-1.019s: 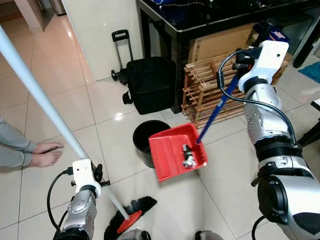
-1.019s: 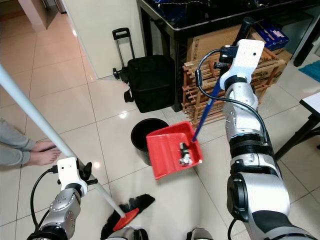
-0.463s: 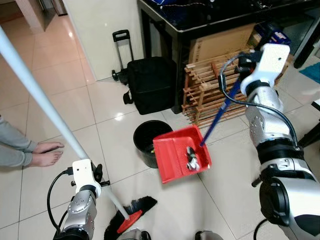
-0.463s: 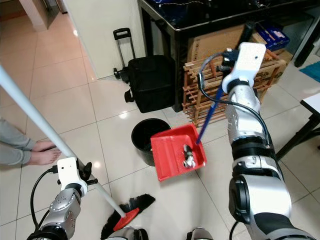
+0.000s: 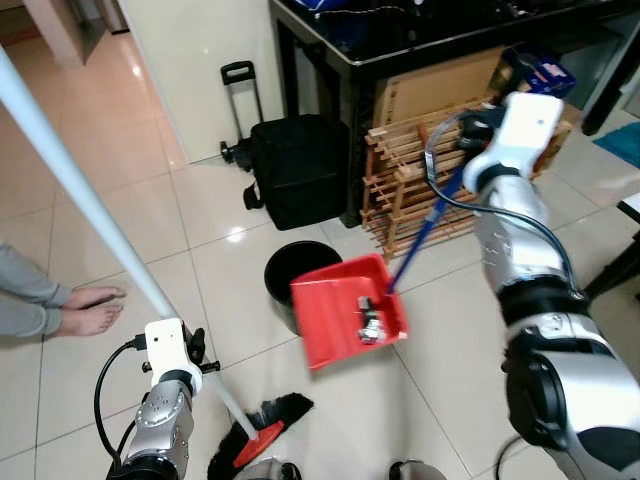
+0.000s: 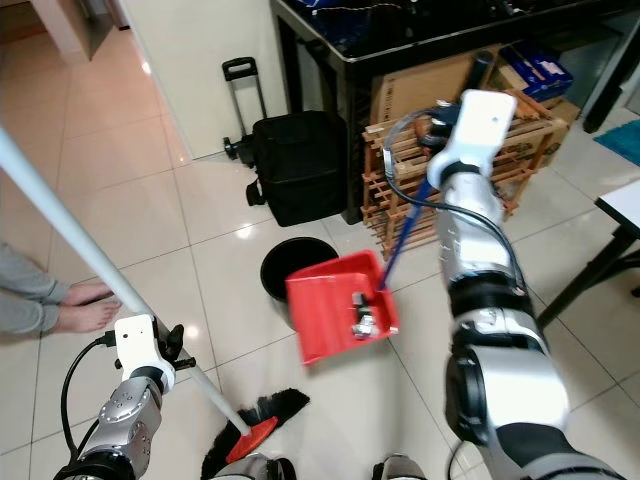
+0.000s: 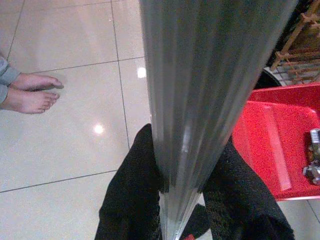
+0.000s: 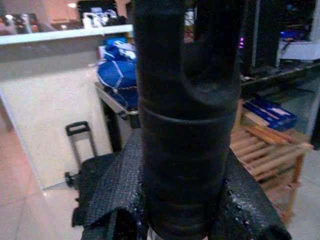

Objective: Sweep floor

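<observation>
My right gripper (image 5: 468, 132) is shut on the black top grip (image 8: 185, 125) of a blue handle (image 5: 420, 235). That handle carries a red dustpan (image 5: 345, 325), tilted, with its rear corner overlapping the front rim of a black bin (image 5: 298, 268). Small metallic debris (image 5: 366, 320) lies in the pan. Low at the left, my left gripper (image 7: 175, 200) is shut on the pale broom pole (image 7: 200, 75). The broom's red head and black bristles (image 5: 265, 428) rest on the tiles near my feet.
A black trolley bag (image 5: 295, 165) stands behind the bin, beside a wooden rack (image 5: 415, 175) under a black table (image 5: 400, 40). A person's bare feet (image 5: 85, 308) are at the left. Open tiled floor lies ahead on the left.
My right arm has swung a little to the left, moving the dustpan left and slightly lower beside the bin. The broom and left gripper have stayed put.
</observation>
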Available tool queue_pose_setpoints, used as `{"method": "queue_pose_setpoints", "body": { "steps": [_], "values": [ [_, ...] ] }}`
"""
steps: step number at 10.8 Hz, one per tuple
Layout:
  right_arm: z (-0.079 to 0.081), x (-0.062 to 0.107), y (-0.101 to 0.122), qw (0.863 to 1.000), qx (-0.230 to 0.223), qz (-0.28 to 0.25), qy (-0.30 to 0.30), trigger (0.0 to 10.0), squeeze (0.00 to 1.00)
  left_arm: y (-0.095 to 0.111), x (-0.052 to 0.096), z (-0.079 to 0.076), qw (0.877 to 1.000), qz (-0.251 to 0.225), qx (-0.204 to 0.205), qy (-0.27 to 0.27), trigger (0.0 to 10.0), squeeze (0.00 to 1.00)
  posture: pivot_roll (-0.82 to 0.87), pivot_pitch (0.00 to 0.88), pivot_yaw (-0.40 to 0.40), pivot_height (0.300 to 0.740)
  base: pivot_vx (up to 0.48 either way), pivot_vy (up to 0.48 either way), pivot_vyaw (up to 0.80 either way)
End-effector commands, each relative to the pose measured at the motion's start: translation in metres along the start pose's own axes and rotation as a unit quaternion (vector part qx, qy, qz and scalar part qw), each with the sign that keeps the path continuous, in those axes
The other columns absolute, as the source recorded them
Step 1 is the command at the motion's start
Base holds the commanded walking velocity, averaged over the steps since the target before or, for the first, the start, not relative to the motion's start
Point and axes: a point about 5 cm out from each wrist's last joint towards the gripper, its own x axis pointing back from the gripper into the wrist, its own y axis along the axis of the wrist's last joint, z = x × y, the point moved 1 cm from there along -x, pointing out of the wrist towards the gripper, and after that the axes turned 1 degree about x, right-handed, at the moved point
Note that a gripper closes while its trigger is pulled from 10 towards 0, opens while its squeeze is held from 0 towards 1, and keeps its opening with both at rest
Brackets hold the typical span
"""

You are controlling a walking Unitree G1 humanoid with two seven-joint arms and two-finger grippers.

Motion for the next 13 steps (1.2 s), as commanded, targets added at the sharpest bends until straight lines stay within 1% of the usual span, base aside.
{"method": "queue_pose_setpoints", "body": {
  "steps": [1,3,4,7,8,10,13],
  "values": [
    [0.011,-0.008,0.021,0.999,-0.021,-0.04,0.008,10.0,0.0,-0.008,0.002,0.004,1.0,0.019,0.001,0.009,10.0,0.0,-0.13,0.061,0.094,0.74,0.0,0.0,0.0],
    [0.018,-0.009,0.022,0.999,-0.023,-0.04,0.016,10.0,0.0,-0.007,0.002,0.004,1.0,0.018,0.002,0.007,10.0,0.0,-0.13,0.06,0.093,0.74,0.0,0.0,0.0],
    [0.018,-0.009,0.022,0.999,-0.025,-0.043,0.014,10.0,0.0,-0.005,0.002,0.002,1.0,0.014,0.004,0.002,10.0,0.0,-0.13,0.058,0.092,0.74,0.0,0.0,0.0],
    [0.007,-0.01,0.03,0.997,-0.031,-0.067,-0.009,10.0,0.0,-0.003,0.001,0.001,1.0,0.011,0.006,-0.003,10.0,0.0,-0.14,0.05,0.094,0.74,0.0,0.0,0.0],
    [0.004,-0.011,0.033,0.997,-0.029,-0.07,-0.013,10.0,0.0,-0.001,0.0,-0.001,1.0,0.008,0.012,-0.014,10.0,0.0,-0.14,0.049,0.093,0.74,0.0,0.0,0.0],
    [0.006,-0.011,0.032,0.997,-0.029,-0.072,-0.011,10.0,0.0,0.002,-0.001,-0.004,0.999,-0.004,0.019,-0.032,10.0,0.0,-0.14,0.049,0.092,0.74,0.0,0.0,0.0],
    [0.007,-0.01,0.031,0.997,-0.032,-0.073,-0.007,10.0,0.0,-0.002,0.002,-0.003,0.999,0.001,0.018,-0.037,10.0,0.0,-0.14,0.054,0.093,0.74,0.0,0.0,0.0]
  ]
}}
